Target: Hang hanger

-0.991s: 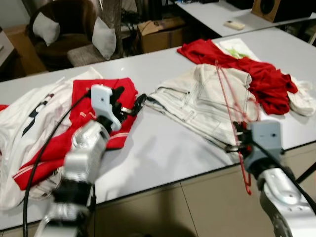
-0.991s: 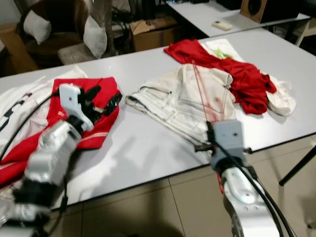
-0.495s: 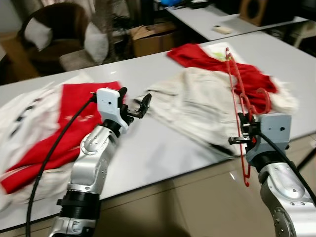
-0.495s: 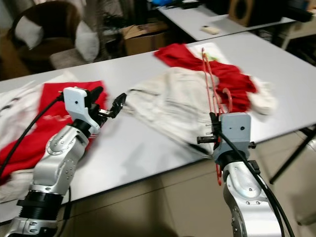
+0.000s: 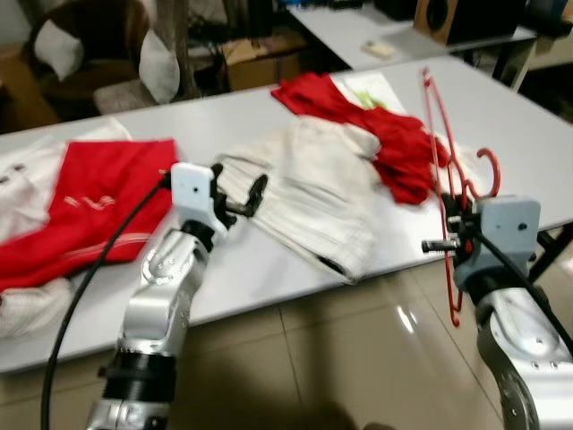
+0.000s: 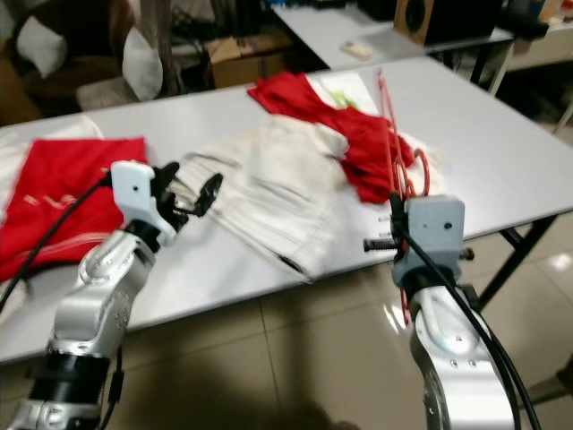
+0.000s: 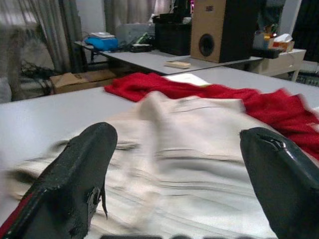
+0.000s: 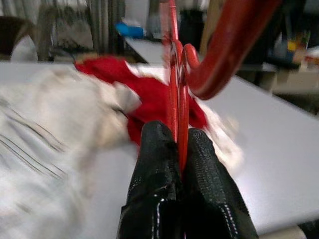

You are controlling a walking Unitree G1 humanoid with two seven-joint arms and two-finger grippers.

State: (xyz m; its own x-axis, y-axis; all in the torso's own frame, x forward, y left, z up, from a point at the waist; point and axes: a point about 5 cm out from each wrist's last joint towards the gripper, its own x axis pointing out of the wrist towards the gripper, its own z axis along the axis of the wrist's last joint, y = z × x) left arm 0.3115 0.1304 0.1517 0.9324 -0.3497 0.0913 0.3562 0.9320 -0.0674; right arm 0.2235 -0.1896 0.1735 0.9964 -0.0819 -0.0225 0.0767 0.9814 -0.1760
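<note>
Color rundown: the hanger [image 5: 437, 134] is bright red, same as the crumpled red shirt [image 5: 376, 125]. The pants [image 5: 309, 193] are cream, the folded red top [image 5: 94, 202] has pale stripes at the hem, and the counter [image 5: 528, 143] is light grey. Gripper fingers [image 8: 154, 164] are black, arms silver.

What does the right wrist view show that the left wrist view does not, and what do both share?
Right wrist view: the right claw shut on a red hanger, whose hook curves close above the fingers.

Left wrist view: the left claw, open and holding nothing, plus a wooden speaker on a far table.

Shared: the cream garment lying on the grey table, with the red cloth behind it.
</note>
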